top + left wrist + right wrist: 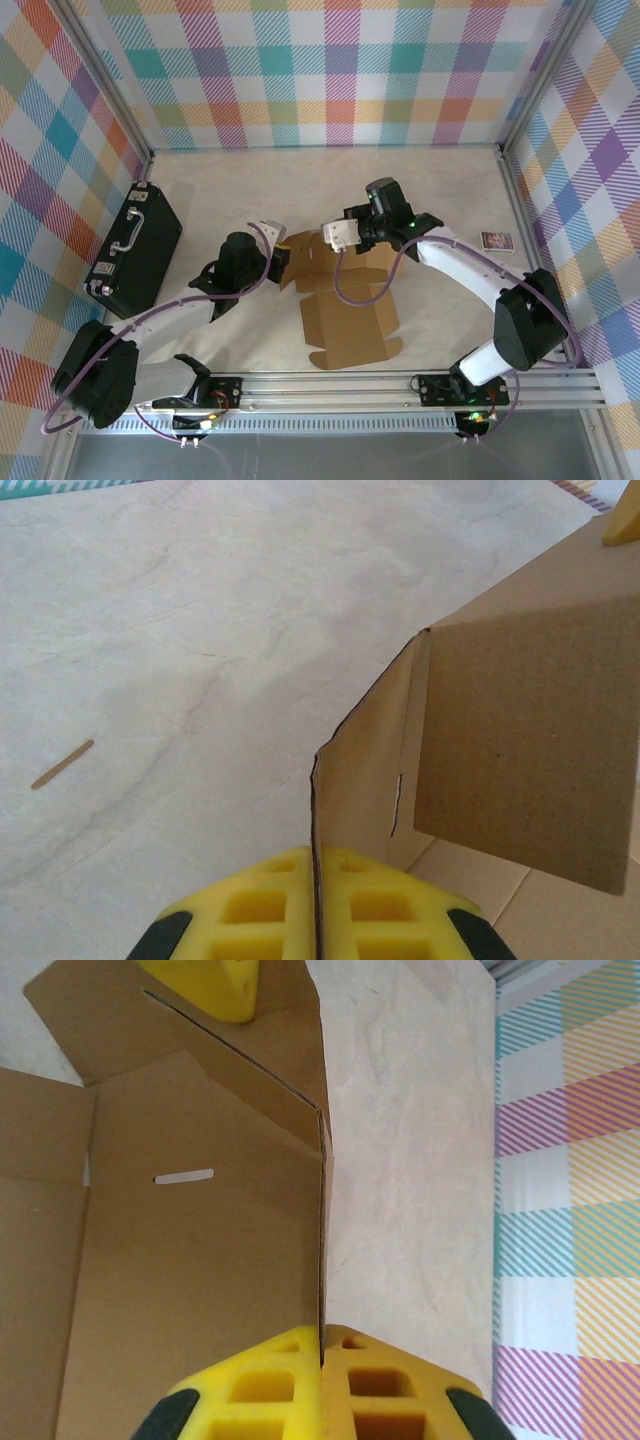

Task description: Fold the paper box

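The box, a brown die-cut cardboard sheet, is lying mid-tabletop, between the two arms. Its near half is lying flat, and its far half is standing up as walls. The left hand is pinching the thin top edge of one raised wall, its yellow fingers closed tight on the card. The right hand is gripping a neighbouring upright wall the same way. The two walls are meeting at a corner, and a side flap is angling inward beside them.

This appears to be the wall-raising step, roughly midway. The sides are up, nothing looks locked, and the lid part is lying flat. The next move probably calls for squaring the walls to each other and tucking the loose flap behind one, without buckling the card.

The cardboard is matte, unprinted and corrugated, with crisp cut edges, scored creases and a narrow slot. The finger pads are blocky, with square hollows. The tabletop is pale, marbled and smooth.
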